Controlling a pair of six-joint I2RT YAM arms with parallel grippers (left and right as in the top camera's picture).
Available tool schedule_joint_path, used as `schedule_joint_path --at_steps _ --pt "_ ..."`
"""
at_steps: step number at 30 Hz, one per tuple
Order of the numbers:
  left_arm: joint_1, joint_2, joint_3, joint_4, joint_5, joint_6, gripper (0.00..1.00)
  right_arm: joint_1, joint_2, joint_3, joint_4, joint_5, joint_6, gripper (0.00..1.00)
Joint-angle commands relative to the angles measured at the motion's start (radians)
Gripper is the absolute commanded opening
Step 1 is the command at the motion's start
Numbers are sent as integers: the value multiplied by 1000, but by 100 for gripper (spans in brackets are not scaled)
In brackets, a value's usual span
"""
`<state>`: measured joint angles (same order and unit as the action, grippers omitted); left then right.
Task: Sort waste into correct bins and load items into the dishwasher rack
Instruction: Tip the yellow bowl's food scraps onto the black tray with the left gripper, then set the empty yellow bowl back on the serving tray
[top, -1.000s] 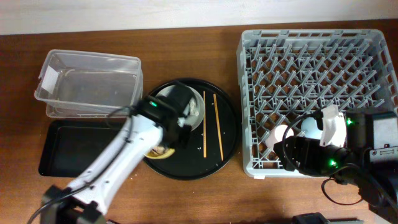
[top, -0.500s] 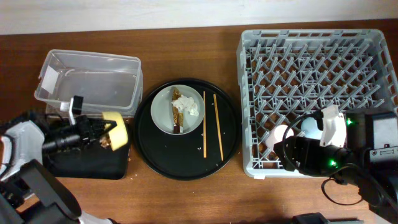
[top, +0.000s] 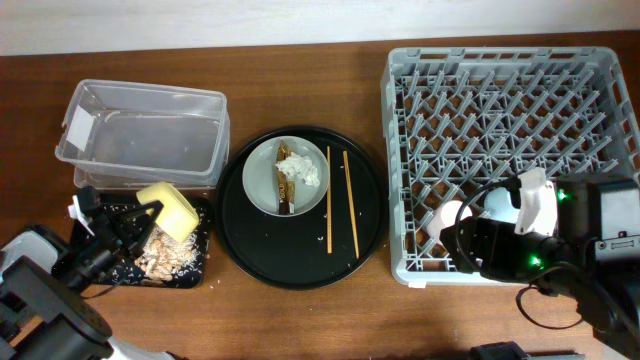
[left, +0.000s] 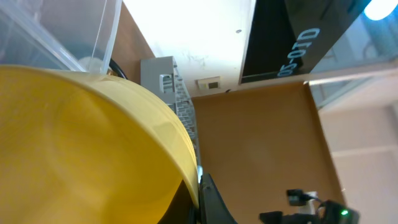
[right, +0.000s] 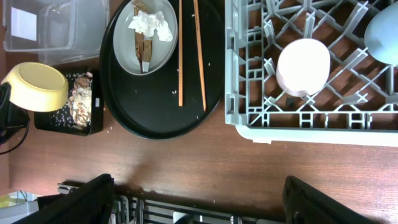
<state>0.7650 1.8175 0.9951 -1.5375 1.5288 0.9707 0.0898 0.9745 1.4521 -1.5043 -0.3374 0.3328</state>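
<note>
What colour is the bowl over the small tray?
Yellow bowl; the right wrist view shows it best.

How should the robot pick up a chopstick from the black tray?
Pinch the chopstick nearer the rack around its middle, coming straight down, jaws across its width. It lies flat and thin, with a gap from its twin and bare tray either side.
</note>
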Motion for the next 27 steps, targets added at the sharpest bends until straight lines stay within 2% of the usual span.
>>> schedule_joint_path --at_steps 1,2,3,4,5,7,8,9,10,14,15,18,21,22,23,24,26,27 --pt "-5 -23 23 71 -8 6 0 8 -1 6 1 10 -2 87" --pt "-10 -25 23 -17 -1 -49 0 8 -1 6 0 9 -2 87" --pt "-26 -51 25 -91 34 247 0 8 -1 6 0 10 -2 87" --pt "-33 -49 49 -43 -45 65 0 8 -1 6 0 10 -3 87" --pt "-84 -77 82 -152 -116 183 0 8 -1 6 0 10 -3 87" --pt "-196 -164 145 -151 -198 68 0 8 -1 6 1 10 -3 87" --pt "-276 -216 201 -129 -264 -91 0 8 -1 6 1 10 -2 87" --pt "-441 -283 273 56 -549 -574 0 8 -1 6 1 9 -2 87" --pt "-584 -333 275 172 -779 -840 0 8 -1 6 1 10 -2 87" --pt "-1298 -348 233 376 -1513 -1462 0 8 -1 6 0 10 -2 87" --pt "-1416 -327 208 403 -1585 -1556 0 8 -1 6 0 10 -2 87" --pt "-1608 -211 140 505 -1696 -1693 0 8 -1 6 1 10 -2 88" --pt "-1637 -85 122 587 -1713 -1692 0 8 -1 6 1 10 -3 88" --pt "-1637 -79 122 605 -1725 -1692 4 8 -1 6 1 16 -2 88" --pt "-1637 -80 130 602 -1733 -1687 17 8 -1 6 1 25 -2 88" --pt "-1633 -81 144 596 -1736 -1669 18 8 -1 6 1 36 -2 88" --pt "-1601 -92 240 500 -1757 -1650 35 8 -1 6 1 36 -3 88" --pt "-1584 -99 280 459 -1765 -1650 59 8 -1 6 1 36 -3 88"
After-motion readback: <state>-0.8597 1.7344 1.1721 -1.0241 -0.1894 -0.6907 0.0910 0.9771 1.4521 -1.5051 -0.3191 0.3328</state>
